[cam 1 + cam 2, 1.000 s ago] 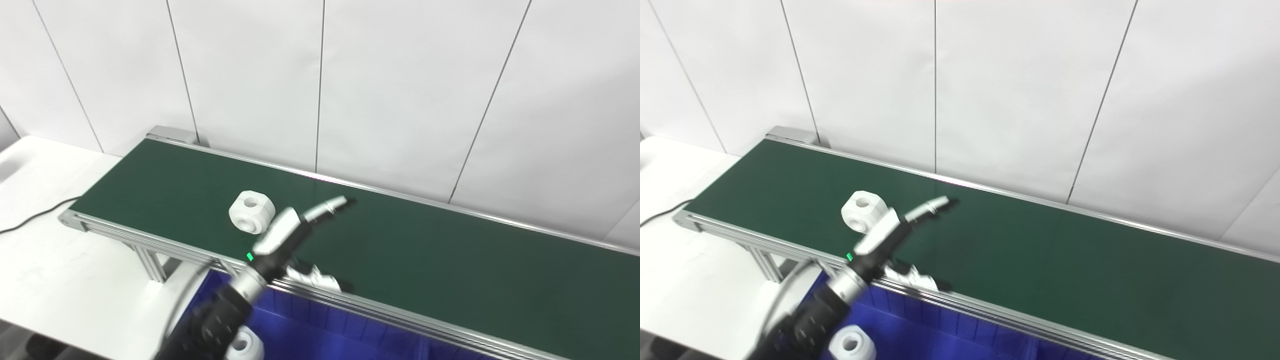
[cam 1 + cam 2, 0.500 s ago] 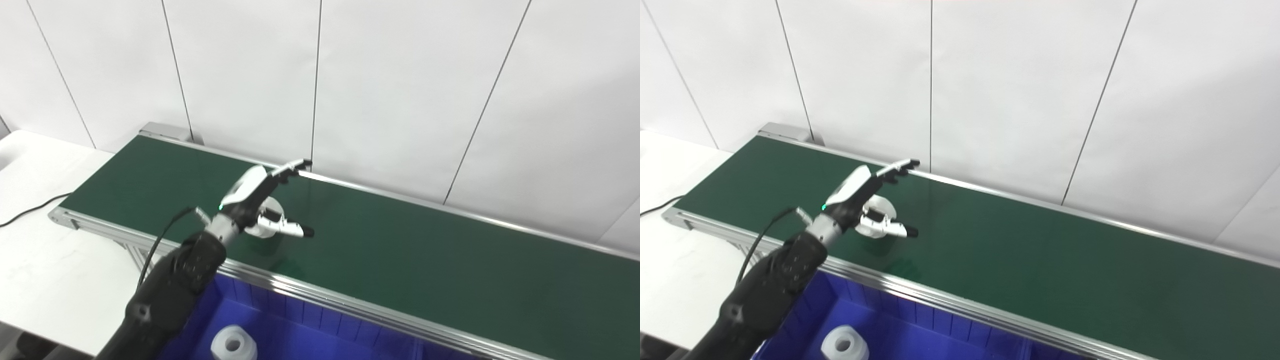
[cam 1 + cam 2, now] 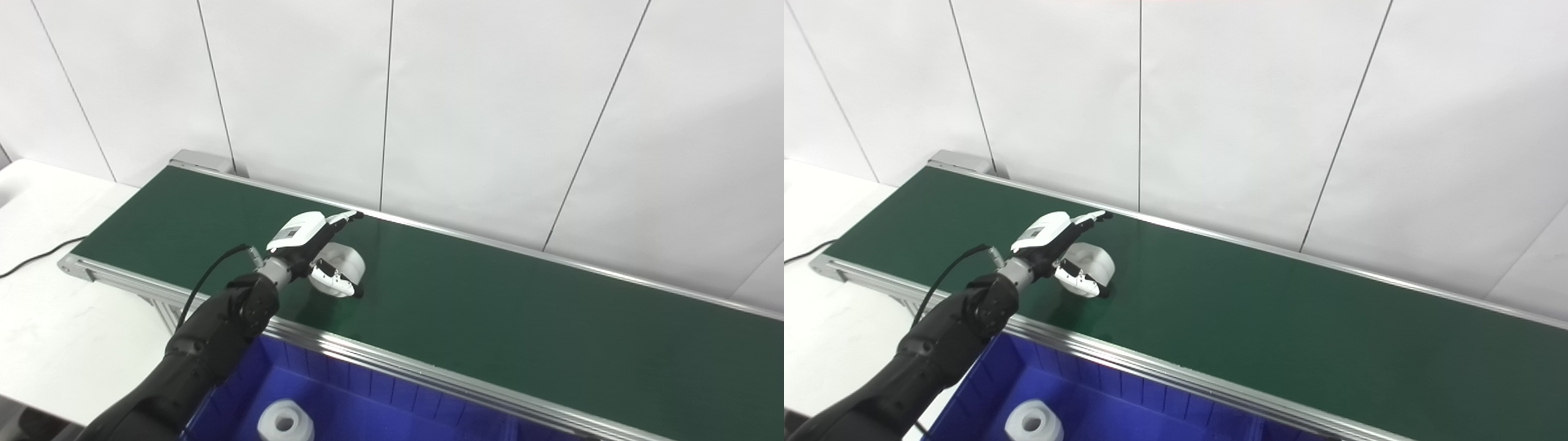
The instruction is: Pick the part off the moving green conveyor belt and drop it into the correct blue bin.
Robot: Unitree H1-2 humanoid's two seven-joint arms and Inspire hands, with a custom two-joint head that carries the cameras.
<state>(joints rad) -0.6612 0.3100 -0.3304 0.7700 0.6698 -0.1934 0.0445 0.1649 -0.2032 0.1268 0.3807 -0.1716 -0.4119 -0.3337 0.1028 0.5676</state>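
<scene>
The part point(image 3: 343, 268) is a white, chunky, rounded block, roughly ring-like in outline, with a matte finish; its bore is not visible from here because the hand covers the near face. It sits on the green conveyor belt point(image 3: 490, 306), towards the left half of the belt and closer to the near rail than to the far one. The left hand point(image 3: 312, 245) lies over it from the left: the fingers point(image 3: 343, 217) extend across the top towards the far rail, and the thumb point(image 3: 337, 285) curls along the part's near side, touching or very nearly touching it. The hand is cupped about the part but not clamped; whether a firm hold exists cannot be told. The right hand is out of sight. Below the near rail stands the blue bin point(image 3: 380, 398), with another white part point(image 3: 285, 422) lying in it, a round hole facing up. A black cable point(image 3: 37, 260) runs across the white table point(image 3: 55, 331) at the left. Against the view half a second ago, the hand has stayed nearly in place, its fingers have dropped from a raised, spread pose to lie over the part, and the thumb has drawn in; one second ago the hand was near the belt's front rail, beside the part.
</scene>
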